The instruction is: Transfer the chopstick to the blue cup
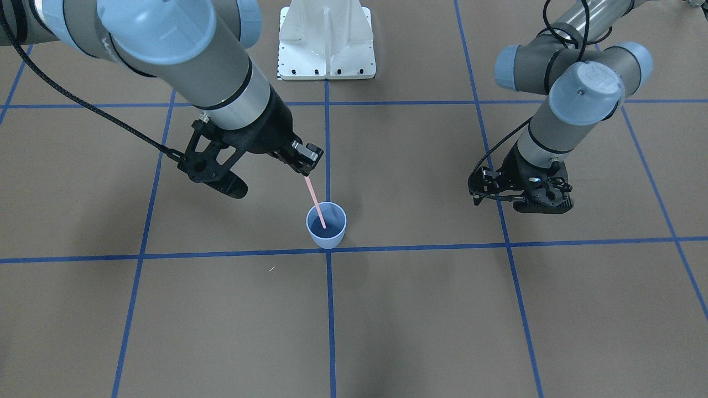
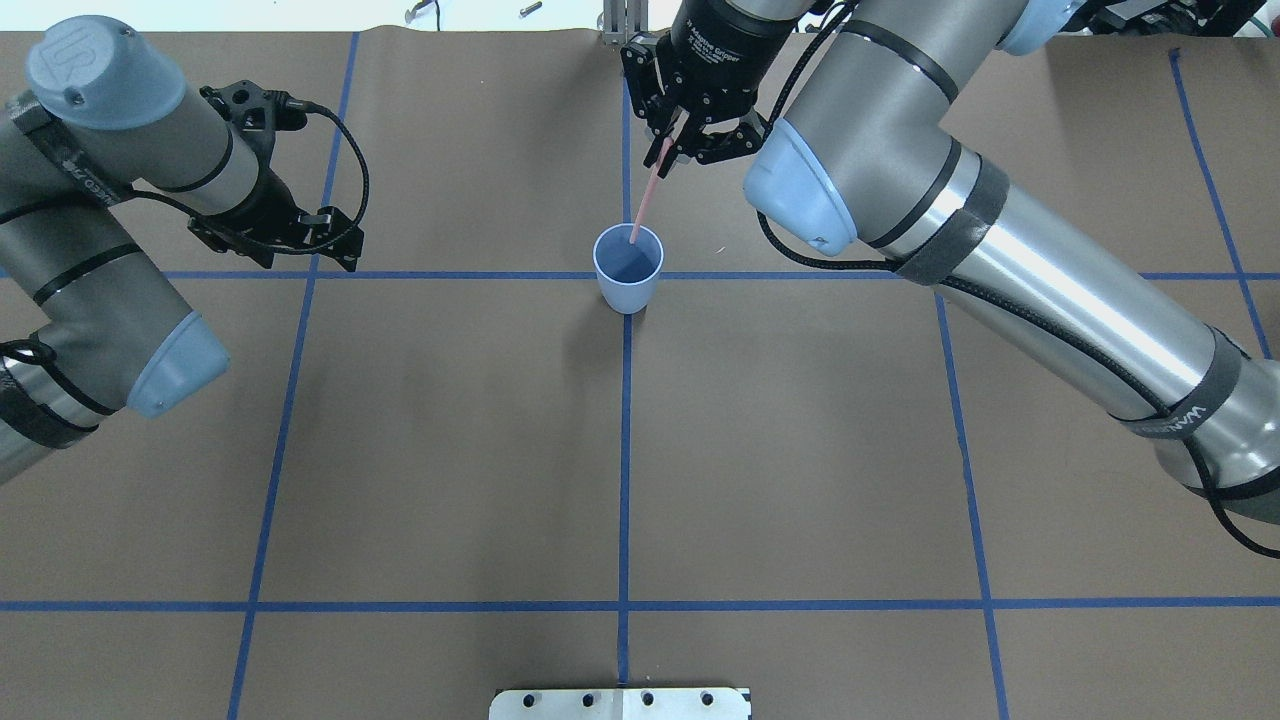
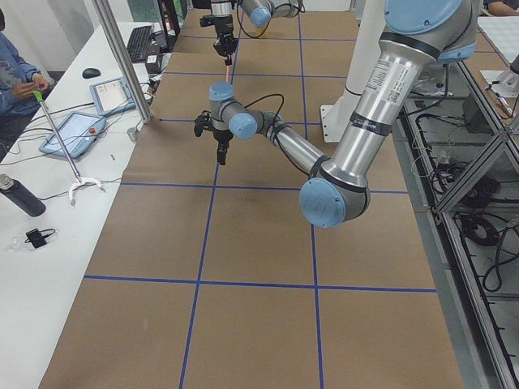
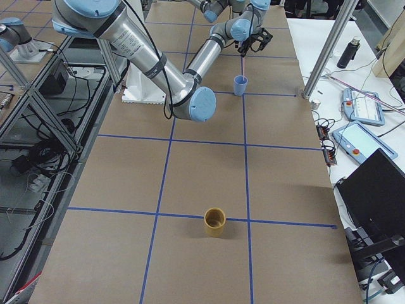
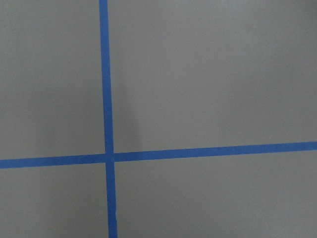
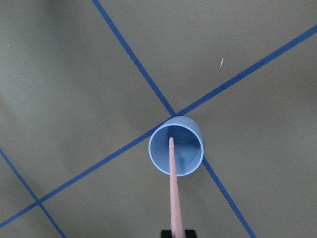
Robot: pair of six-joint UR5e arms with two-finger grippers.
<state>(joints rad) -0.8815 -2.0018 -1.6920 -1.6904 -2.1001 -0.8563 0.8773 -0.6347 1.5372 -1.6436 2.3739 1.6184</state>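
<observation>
Pink chopstick tip within blue cup rim, right claw above.

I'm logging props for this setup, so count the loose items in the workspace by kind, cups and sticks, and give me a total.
Cups: 2, the blue cup and a yellow cup
Chopsticks: 1, the pink chopstick, its lower end inside the blue cup
Total: 3

Table topped with brown paper, gridded with blue tape lines. Small pale blue plastic tumbler stands upright at a tape crossing. Ochre cup stands upright on another line, well apart. White metal mounting plate lies at the robot's edge.
</observation>
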